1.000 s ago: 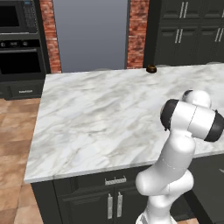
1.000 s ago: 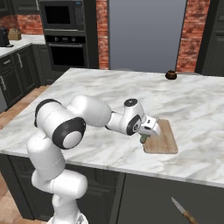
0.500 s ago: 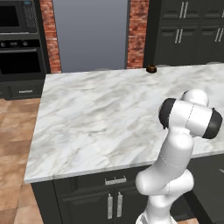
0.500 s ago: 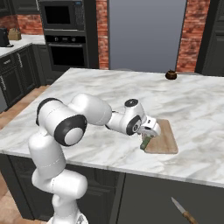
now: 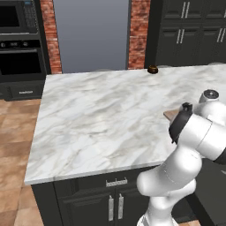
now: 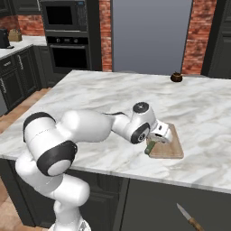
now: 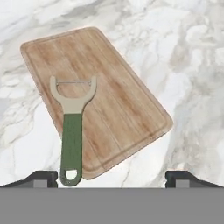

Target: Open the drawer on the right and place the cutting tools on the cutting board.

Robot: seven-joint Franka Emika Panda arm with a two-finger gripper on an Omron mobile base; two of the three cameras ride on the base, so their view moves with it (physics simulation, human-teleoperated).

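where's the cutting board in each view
Left base view: the board is a brown sliver at right, middle height, mostly behind the arm.
Right base view: right of centre on the counter, at the near edge, partly under the hand.
Hand view: upper centre, with the peeler on its edge.
Shared landmark: the marble counter.
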